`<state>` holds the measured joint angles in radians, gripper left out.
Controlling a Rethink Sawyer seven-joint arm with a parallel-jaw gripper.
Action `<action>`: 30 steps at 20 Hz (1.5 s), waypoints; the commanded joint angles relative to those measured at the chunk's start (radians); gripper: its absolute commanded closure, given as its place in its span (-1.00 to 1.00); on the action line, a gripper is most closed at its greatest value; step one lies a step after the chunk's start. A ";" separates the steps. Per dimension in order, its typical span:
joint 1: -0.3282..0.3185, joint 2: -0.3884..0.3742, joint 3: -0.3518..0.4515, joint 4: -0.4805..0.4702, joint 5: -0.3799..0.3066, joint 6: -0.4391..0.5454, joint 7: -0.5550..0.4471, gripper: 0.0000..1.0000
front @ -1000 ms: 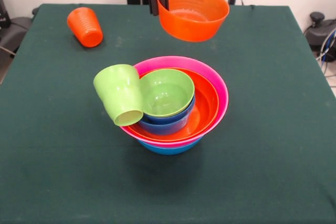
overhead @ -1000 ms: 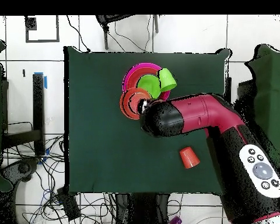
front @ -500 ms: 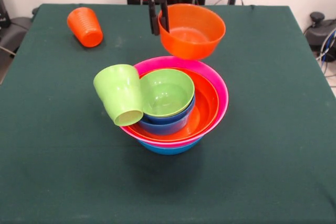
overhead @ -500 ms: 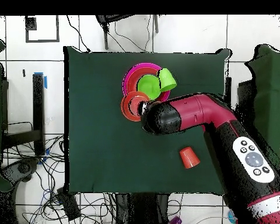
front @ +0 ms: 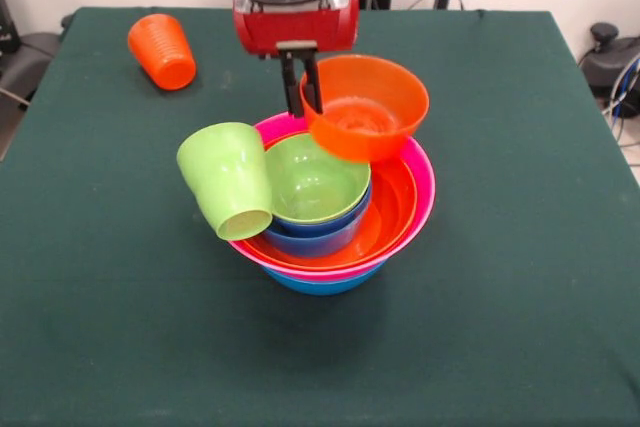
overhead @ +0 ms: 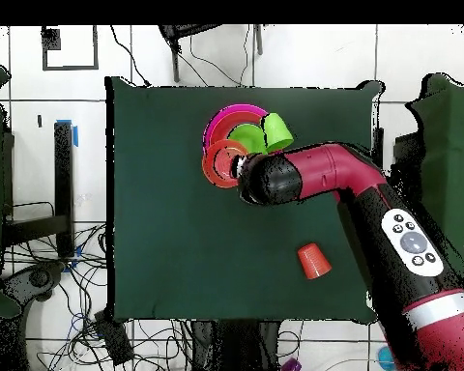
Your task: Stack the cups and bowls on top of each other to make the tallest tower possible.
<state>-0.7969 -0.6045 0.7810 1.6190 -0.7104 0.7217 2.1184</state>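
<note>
My gripper (front: 302, 97) is shut on the rim of a small orange bowl (front: 366, 105), which hangs tilted just above the back of the tower (front: 335, 197). The tower is a nested pile: a wide blue bowl (front: 320, 284) at the bottom, then pink (front: 425, 187) and orange (front: 395, 197) bowls, then a small blue bowl (front: 315, 237) with a lime-green bowl (front: 315, 177) inside. A lime green cup (front: 230, 192) leans tipped against the pile's left side. An orange ribbed cup (front: 162, 50) lies at the far left. In the overhead view the arm hides my gripper; the held bowl (overhead: 218, 164) overlaps the pile (overhead: 238, 135).
The dark green table (front: 520, 297) carries everything. The arm (overhead: 371, 213) crosses the table from the lower right in the overhead view, passing beside the orange cup (overhead: 313, 260). Cables lie on the floor around the table.
My gripper has carried the small orange bowl almost straight down, to just over the tower's back rim. The cups and the pile have stayed put.
</note>
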 commanded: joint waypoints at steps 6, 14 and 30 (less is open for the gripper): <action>0.050 0.131 0.018 -0.190 -0.071 0.073 -0.402 1.00; 0.069 0.123 0.001 -0.197 -0.056 0.071 -0.395 1.00; 0.076 0.102 -0.027 -0.148 -0.084 0.033 -0.363 1.00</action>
<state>-0.7545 -0.5173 0.7980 1.4730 -0.7170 0.7217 1.9885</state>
